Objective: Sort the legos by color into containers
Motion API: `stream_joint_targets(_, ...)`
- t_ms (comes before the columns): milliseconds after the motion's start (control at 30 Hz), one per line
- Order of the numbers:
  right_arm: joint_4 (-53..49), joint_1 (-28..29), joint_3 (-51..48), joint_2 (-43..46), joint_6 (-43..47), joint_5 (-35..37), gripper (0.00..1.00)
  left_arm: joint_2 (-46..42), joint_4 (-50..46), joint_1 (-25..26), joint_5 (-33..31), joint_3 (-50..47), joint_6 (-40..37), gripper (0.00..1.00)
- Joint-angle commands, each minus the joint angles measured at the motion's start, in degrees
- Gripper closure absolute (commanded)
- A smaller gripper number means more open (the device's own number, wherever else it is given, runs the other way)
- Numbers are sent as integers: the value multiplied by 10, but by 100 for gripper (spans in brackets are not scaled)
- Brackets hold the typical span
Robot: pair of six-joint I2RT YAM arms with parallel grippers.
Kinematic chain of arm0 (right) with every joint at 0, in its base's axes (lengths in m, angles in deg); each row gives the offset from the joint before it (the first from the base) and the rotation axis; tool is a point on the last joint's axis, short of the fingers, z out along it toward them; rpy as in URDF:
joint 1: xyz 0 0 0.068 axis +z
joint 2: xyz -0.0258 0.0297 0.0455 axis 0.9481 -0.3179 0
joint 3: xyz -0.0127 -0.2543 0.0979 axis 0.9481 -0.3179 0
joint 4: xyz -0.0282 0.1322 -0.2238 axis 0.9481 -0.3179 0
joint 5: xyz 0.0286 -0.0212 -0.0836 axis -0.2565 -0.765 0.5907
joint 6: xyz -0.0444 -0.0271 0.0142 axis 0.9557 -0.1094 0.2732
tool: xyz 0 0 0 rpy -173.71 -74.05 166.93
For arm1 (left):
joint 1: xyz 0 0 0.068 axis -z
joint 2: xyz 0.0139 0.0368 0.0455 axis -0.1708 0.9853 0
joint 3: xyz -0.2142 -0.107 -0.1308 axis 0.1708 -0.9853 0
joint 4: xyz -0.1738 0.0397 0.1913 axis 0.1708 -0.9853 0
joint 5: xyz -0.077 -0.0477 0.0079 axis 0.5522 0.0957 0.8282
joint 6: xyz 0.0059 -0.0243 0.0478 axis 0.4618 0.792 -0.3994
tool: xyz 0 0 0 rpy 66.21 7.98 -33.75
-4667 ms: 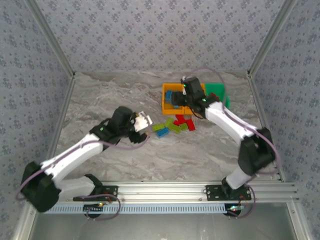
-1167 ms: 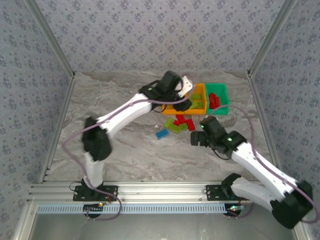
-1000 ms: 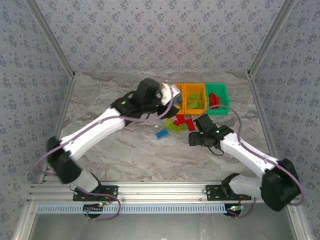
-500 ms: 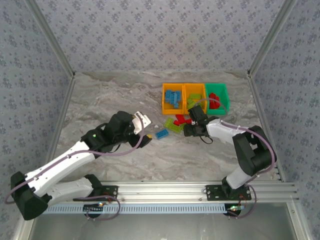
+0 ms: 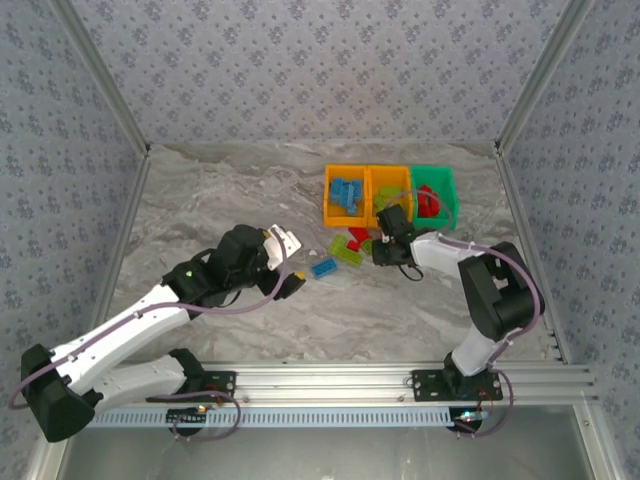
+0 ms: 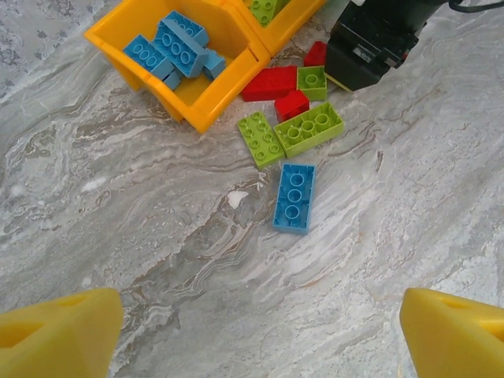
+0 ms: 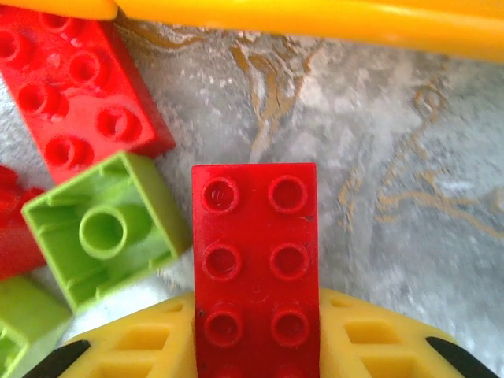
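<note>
My right claw (image 7: 256,339) was clenched on a red lego (image 7: 256,244), pinched by its long sides just in front of the middle orange bin (image 5: 372,205). An upturned lime brick (image 7: 106,228) lay just beside that lego, and another red brick (image 7: 75,87) lay past it. My left claw (image 6: 256,335) hung released, fingers (image 6: 55,331) spread wide, over the table (image 6: 157,260) well in front of that bin and to its left, with a lone blue brick (image 6: 294,197) between us. Left of the middle bin stood the orange bin of blue bricks (image 5: 330,205), and right of it the green bin with red ones (image 5: 452,200).
</note>
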Motion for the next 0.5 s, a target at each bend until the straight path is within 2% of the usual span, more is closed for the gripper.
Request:
stream_joint_targets(0, -41, -2, -31, 101, -39, 19, 67, -7, 37, -2, 47, -6, -8, 1)
stream_joint_targets(133, -42, -29, -42, 218, -55, 52, 70, -13, 59, -1, 84, -14, -27, 1)
stream_joint_targets(200, -23, -65, -29, 226, -51, 55, 71, -11, 66, -1, 91, -16, -29, 1)
stream_joint_targets(300, 7, -137, 14, 172, -35, 42, 71, -6, 64, 0, 95, -12, -24, 1)
stream_joint_targets(467, 19, -220, 140, -4, -26, -5, 70, -8, 62, 4, 91, -16, -5, 1)
